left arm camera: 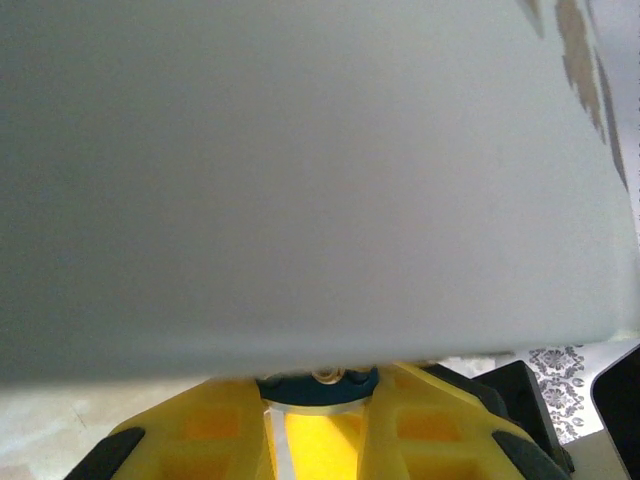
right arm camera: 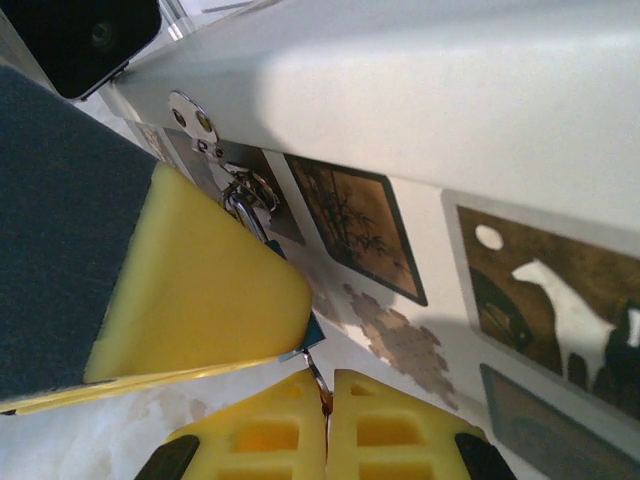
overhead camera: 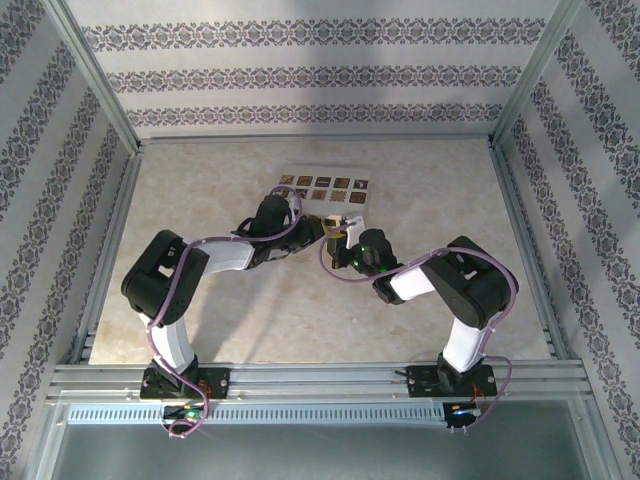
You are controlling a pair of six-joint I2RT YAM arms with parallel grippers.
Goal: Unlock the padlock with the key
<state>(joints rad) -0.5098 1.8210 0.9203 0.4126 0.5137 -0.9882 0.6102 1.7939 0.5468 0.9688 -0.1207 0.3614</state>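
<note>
Yellow ribbed fingers of the right gripper (right arm camera: 326,395) are pressed fully together, pinching a thin silvery key (right arm camera: 317,371) just ahead of their tips. Straight beyond it, the left gripper (left arm camera: 318,412) stands narrowly parted, clamped on what looks like the small blue padlock (left arm camera: 320,381), apparently steadying it so the key can line up with the keyhole. Whether the blade is seated, I cannot tell.

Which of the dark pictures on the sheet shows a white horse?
The horse picture, at the right edge of the right wrist view, with a pale disc near the animal. The bamboo picture lies to its left.
</note>
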